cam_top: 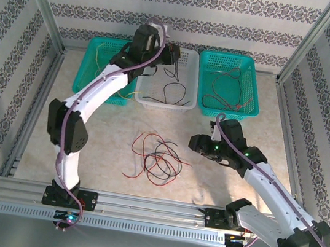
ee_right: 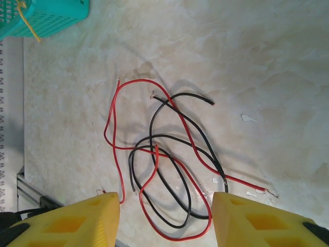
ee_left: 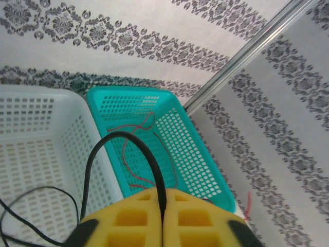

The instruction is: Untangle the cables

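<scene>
Damask-striped wallpaper [cam_top: 170,6] and an aluminium frame are seen round a beige marbled tabletop [cam_top: 256,180], against which thin wires are easily told apart. At upper centre, a thin black cable [ee_left: 121,133] is clamped between the closed yellow fingers of the left gripper [ee_left: 163,206] above a white perforated plastic basket [ee_left: 31,118], presumably to be sorted there by colour. At lower centre, the tangle of red and black cables [ee_right: 156,152] is spread on the table, framed by the half-spread, empty right gripper [ee_right: 165,198].
</scene>
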Robot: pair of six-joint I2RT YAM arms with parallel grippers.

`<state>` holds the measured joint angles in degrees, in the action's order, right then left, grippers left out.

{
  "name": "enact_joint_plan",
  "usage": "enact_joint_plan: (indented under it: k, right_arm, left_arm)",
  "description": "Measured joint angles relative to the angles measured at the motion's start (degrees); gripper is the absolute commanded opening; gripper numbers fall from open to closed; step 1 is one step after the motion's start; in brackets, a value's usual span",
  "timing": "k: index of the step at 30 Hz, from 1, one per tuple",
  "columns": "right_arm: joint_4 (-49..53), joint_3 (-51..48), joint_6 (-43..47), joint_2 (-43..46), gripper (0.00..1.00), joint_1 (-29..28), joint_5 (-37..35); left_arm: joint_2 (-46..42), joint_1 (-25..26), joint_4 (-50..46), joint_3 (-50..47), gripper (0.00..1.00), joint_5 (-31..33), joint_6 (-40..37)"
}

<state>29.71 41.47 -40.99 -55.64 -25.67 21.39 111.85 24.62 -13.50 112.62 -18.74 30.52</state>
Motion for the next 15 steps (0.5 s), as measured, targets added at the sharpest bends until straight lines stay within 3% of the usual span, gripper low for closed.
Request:
enact_joint_plan:
  k: [3, 6, 10, 15]
  right_arm:
    - [1.77, 0.26, 0.39, 0.11, 0.51, 0.0, -1.22]
    - [3.67, 2.01, 0.96, -0.79, 0.51, 0.0, -2.45]
    - [4.39, 4.61, 1.97, -1.66, 0.52, 0.0, -3.23]
    - [4.33, 6.93, 2.64, -5.44, 0.51, -1.25, -3.21]
  left_arm:
    - [4.2, -0.07, -2.75, 5.55, 0.6, 1.31, -0.31]
    - [5.57, -0.24, -5.09, 6.56, 0.66, 2.62, -0.42]
    - [5.62, -0.37, -8.15, 6.56, 0.63, 4.07, -0.55]
    - [1.16, -0.37, -9.77, 0.94, 0.48, 3.58, -0.2]
